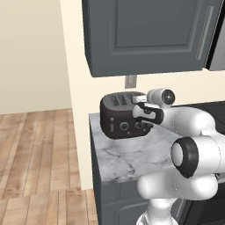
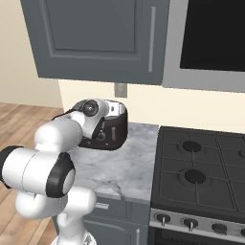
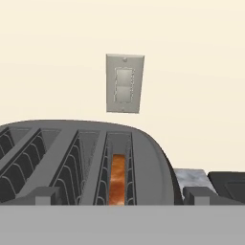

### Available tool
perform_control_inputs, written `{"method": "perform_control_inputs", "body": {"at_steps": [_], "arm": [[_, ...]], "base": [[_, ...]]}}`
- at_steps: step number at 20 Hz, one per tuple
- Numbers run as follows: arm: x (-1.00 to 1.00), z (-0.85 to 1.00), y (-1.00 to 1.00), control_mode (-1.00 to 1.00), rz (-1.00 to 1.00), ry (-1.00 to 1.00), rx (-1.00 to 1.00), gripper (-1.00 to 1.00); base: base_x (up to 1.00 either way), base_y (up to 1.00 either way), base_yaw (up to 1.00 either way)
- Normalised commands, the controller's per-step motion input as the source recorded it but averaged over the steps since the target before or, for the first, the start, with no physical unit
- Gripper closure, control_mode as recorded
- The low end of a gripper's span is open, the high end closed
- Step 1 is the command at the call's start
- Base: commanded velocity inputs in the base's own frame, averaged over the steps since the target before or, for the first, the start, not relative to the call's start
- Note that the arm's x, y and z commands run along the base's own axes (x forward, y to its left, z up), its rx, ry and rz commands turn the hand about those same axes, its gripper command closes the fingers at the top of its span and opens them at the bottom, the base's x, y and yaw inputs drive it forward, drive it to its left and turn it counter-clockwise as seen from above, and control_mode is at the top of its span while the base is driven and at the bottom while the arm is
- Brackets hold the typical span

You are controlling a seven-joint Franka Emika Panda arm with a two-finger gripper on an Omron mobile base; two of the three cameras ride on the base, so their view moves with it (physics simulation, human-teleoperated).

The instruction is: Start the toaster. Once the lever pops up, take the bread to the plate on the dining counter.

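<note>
The dark grey toaster (image 1: 119,116) stands at the back of a small marble counter, against the wall. In the hand view its top slots (image 3: 72,162) run toward me, and the brown bread (image 3: 118,178) sits down in the rightmost slot. My gripper (image 3: 122,197) hovers open just above the toaster's right end, one fingertip (image 3: 45,195) on each side of the bread's slot, with nothing held. From the left base view the gripper (image 1: 140,110) hangs over the toaster's right end. The arm hides part of the toaster (image 2: 115,130) in the right base view. The plate and the dining counter are out of view.
A dark wall cabinet (image 1: 145,35) hangs low over the counter (image 1: 127,154). A wall outlet (image 3: 124,83) sits behind the toaster. A black gas stove (image 2: 201,167) adjoins the counter on the right, with a dark microwave (image 2: 210,33) above. Wooden floor (image 1: 35,154) lies to the left.
</note>
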Motion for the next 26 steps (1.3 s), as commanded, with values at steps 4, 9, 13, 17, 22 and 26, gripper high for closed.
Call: {"method": "perform_control_inputs", "body": {"at_steps": [4, 9, 13, 17, 22, 26], "arm": [[0.00, 0.00, 0.00, -1.00, 0.00, 0.00, 0.00, -1.00], [0.00, 0.00, 0.00, -1.00, 0.00, 0.00, 0.00, -1.00], [0.00, 0.00, 0.00, -1.00, 0.00, 0.00, 0.00, -1.00], [0.00, 0.00, 0.00, -1.00, 0.00, 0.00, 0.00, -1.00], [0.00, 0.00, 0.00, -1.00, 0.00, 0.00, 0.00, -1.00], [0.00, 0.00, 0.00, -1.00, 0.00, 0.00, 0.00, -1.00]], "base": [[0.00, 0.00, 0.00], [0.00, 0.00, 0.00], [0.00, 0.00, 0.00], [0.00, 0.00, 0.00], [0.00, 0.00, 0.00], [0.00, 0.00, 0.00]]}}
